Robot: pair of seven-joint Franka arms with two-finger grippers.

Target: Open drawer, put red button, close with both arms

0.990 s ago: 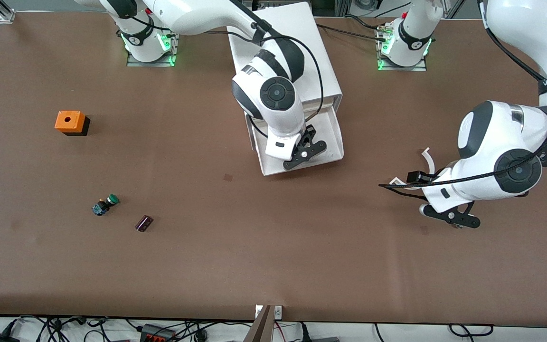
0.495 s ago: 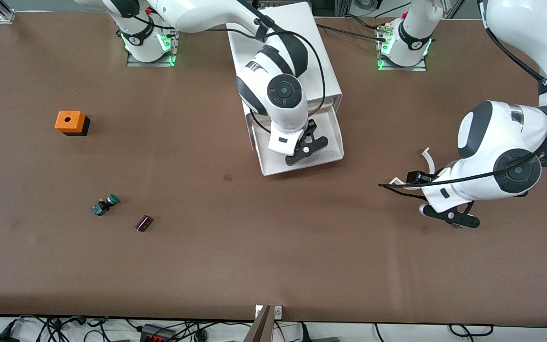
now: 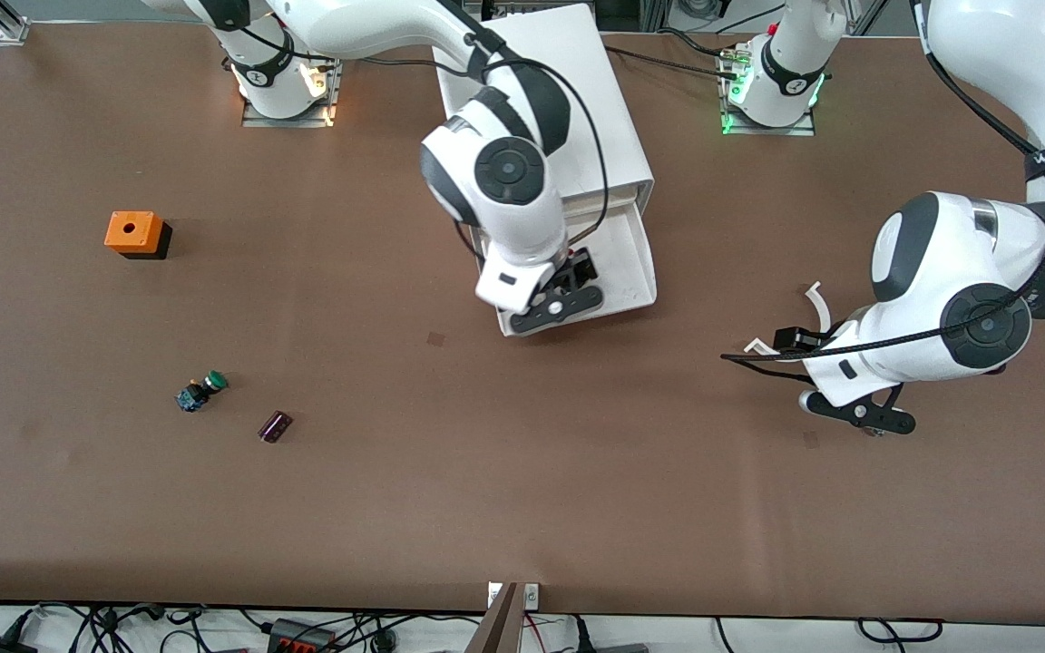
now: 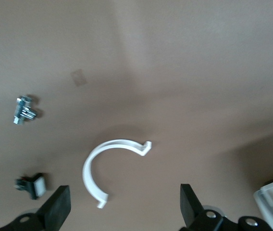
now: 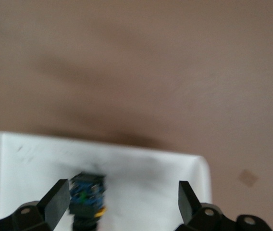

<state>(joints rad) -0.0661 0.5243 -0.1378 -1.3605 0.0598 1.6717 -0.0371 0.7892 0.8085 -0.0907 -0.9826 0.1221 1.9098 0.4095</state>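
The white drawer [image 3: 629, 263] of the white cabinet [image 3: 568, 91] stands pulled out. My right gripper [image 3: 559, 304] hangs over the drawer's front part with its fingers wide apart. In the right wrist view the gripper [image 5: 122, 207] is open, and the button [image 5: 86, 195] lies on the drawer floor [image 5: 146, 173] close to one finger. Only its blue base and black body show; its red cap is hidden. My left gripper [image 3: 858, 413] is open and empty above the table near the left arm's end, over a white C-shaped clip [image 4: 107, 166]; it also shows in the left wrist view [image 4: 124, 211].
A green-capped button [image 3: 202, 391] and a small dark part [image 3: 275, 425] lie toward the right arm's end, with an orange cube [image 3: 134, 233] farther from the front camera. A bolt [image 4: 23, 109] and a small black-and-white piece [image 4: 31, 185] lie by the clip.
My right gripper has shifted over the drawer toward its front edge and the right arm's end. The left arm has barely moved.
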